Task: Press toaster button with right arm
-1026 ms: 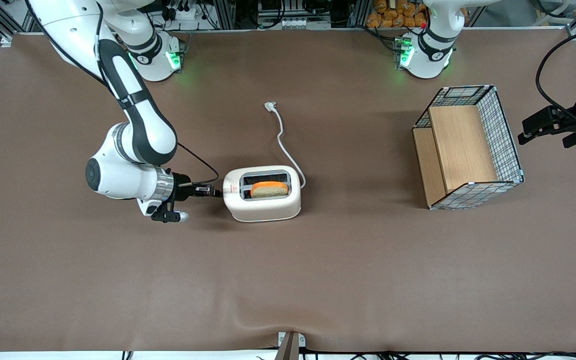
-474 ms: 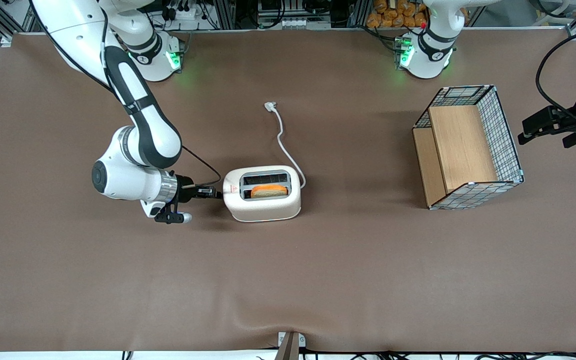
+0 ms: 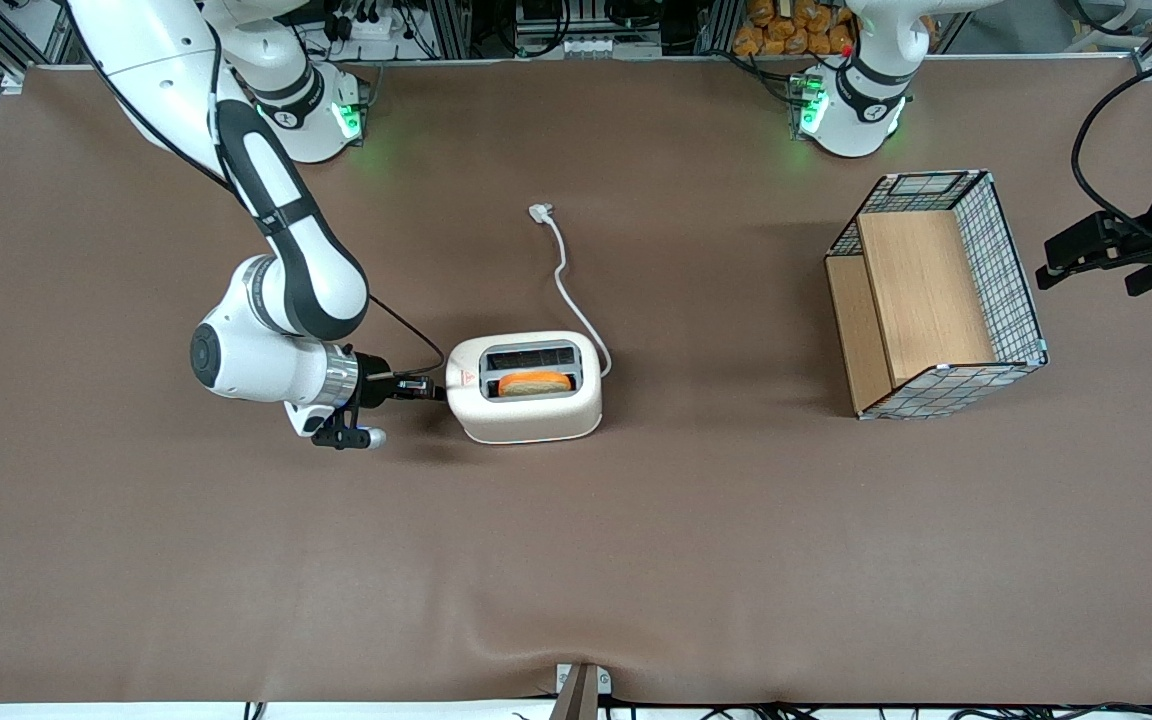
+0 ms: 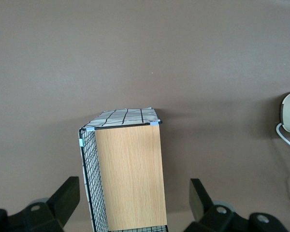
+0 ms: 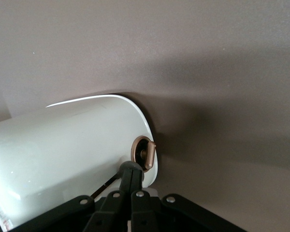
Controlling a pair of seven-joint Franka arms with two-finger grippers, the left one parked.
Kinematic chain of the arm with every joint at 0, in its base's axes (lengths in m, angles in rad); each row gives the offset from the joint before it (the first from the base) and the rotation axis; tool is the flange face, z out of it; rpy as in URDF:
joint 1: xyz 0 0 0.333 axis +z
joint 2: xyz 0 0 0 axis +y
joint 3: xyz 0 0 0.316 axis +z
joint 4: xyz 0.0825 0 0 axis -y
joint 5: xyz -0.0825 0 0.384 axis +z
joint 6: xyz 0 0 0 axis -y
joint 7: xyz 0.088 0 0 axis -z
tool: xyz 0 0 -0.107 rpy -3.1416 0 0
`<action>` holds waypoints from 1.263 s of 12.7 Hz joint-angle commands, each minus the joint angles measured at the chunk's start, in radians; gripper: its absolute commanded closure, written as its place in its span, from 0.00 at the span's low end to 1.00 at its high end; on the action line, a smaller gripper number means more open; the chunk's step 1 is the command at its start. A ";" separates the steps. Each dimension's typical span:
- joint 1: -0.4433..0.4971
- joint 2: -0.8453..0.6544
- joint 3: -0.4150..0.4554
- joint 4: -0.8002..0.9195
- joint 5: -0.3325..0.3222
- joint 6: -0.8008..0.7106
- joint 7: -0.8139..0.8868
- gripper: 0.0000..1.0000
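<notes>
I have the black two-finger gripper [image 3: 426, 386] on the white and dark-panelled right arm [image 3: 281, 290] at the end face of the white rounded two-slot toaster [image 3: 524, 386], which sits near the middle of the brown surface [image 3: 576, 560], somewhat toward the working arm's end. The jaws are together, forming one narrow tip. From the wrist camera, that tip [image 5: 130, 170] presses the toaster button, a lever, down its slot just beside the small round dial. An orange-crusted slice of bread [image 3: 536, 383] sits low in the slot nearer the front camera. To do this well, I want a slow, straight push in line with the control — any sideways drift would slide the light toaster instead.
</notes>
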 commanded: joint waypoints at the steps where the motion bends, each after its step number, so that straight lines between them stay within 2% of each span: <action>1: 0.037 0.047 -0.002 -0.014 0.034 0.079 -0.053 1.00; 7: 0.000 0.035 -0.004 -0.005 0.034 0.030 -0.088 1.00; 13: -0.066 0.032 -0.010 0.078 0.032 -0.134 -0.085 1.00; 14: -0.087 0.034 -0.010 0.102 0.029 -0.166 -0.085 0.91; 15: -0.109 0.035 -0.010 0.127 0.027 -0.214 -0.084 0.40; 16: -0.121 0.035 -0.012 0.145 0.021 -0.251 -0.083 0.00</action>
